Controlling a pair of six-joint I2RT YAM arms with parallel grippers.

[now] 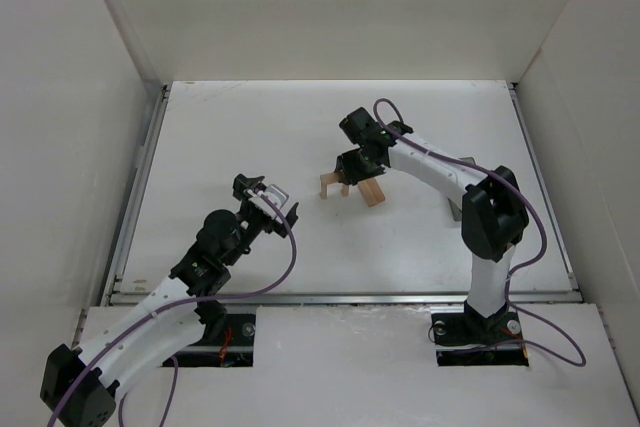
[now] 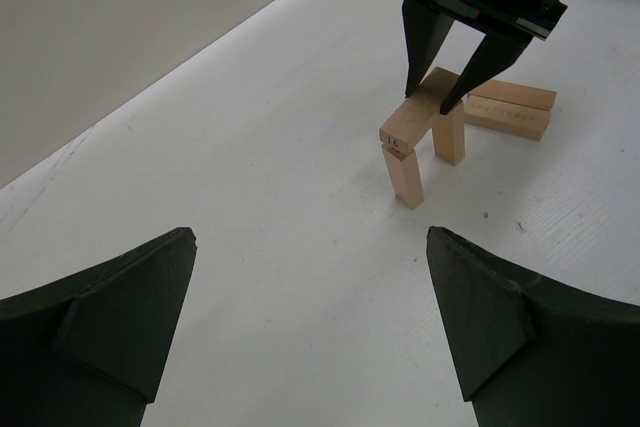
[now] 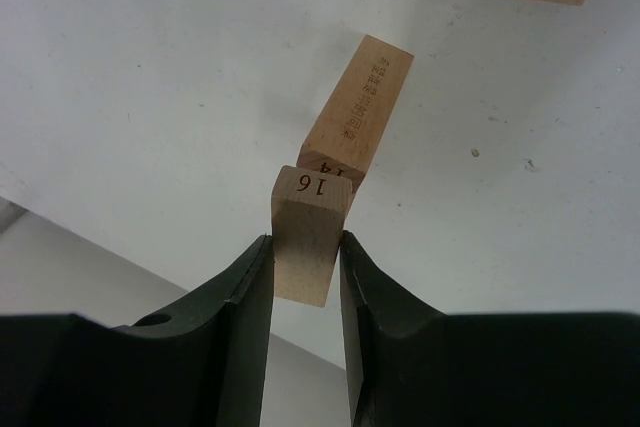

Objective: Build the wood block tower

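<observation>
The right end effector [image 3: 305, 239] is pinched shut on plank 16 [image 3: 310, 192], whose end butts plank 14 [image 3: 362, 97] in the wood block tower [image 2: 425, 132], standing mid-tabletop [image 2: 250, 177]. Releasing off-centre or dragging sideways could tip its slender near upright [image 2: 405, 177], which looks thinly seated. The left end effector [image 2: 310, 237] gapes wide, empty, well apart.

Light tan planks [image 1: 328, 187] form a small arch mid-bench. A near upright [image 2: 406, 177] and a far upright [image 2: 450, 139] carry a crosspiece [image 2: 422, 110] whose end reads 16. A flat plank [image 2: 510, 110] lies just behind. The right gripper [image 3: 305, 239] pinches plank 16 [image 3: 312, 209].
</observation>
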